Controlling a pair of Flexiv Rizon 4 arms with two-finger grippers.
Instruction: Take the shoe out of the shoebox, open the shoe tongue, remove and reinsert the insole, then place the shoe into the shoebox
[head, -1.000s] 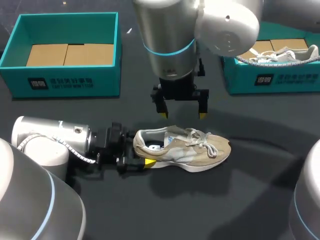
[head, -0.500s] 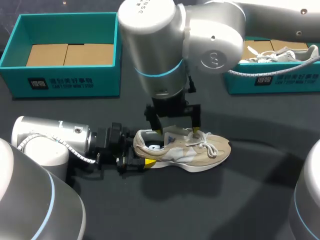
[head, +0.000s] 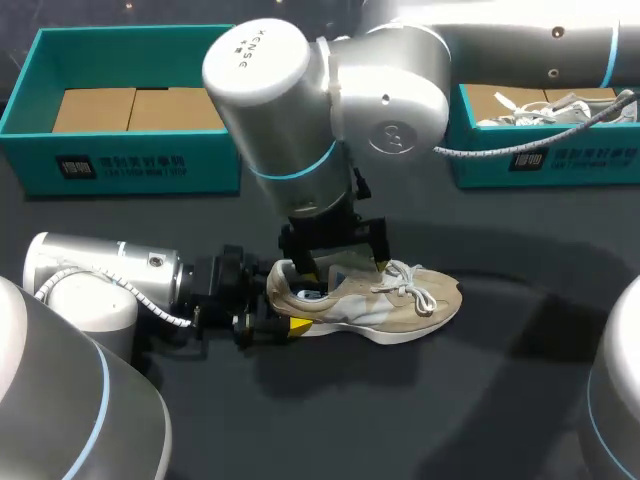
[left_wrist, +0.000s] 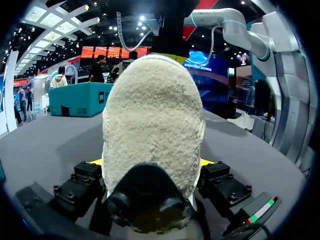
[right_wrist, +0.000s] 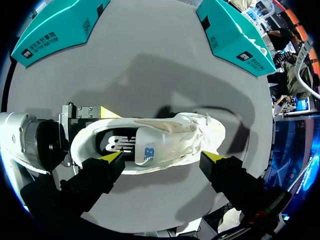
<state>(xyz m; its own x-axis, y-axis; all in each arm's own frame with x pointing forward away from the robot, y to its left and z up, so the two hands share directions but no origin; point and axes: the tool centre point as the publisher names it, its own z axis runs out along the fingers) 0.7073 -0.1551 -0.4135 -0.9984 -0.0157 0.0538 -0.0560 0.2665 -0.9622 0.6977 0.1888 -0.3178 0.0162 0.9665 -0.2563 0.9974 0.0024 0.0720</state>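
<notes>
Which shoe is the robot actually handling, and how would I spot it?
On the dark table, a teal shoebox stands far left and another teal shoebox far right. In front of the gap between them stands a beige suede sneaker with white laces, heel gripped by the left gripper. It alone is out on the table; the other pale shoe lies inside the right shoebox.

White print on front wall of teal shoebox (head: 215, 150) at 10 o'clock was too small to read. White logo showed on insole (right_wrist: 120, 144).

Dark grey matte table (head: 500, 400), smooth top, soft blurred shadows across it, bright even light
</notes>
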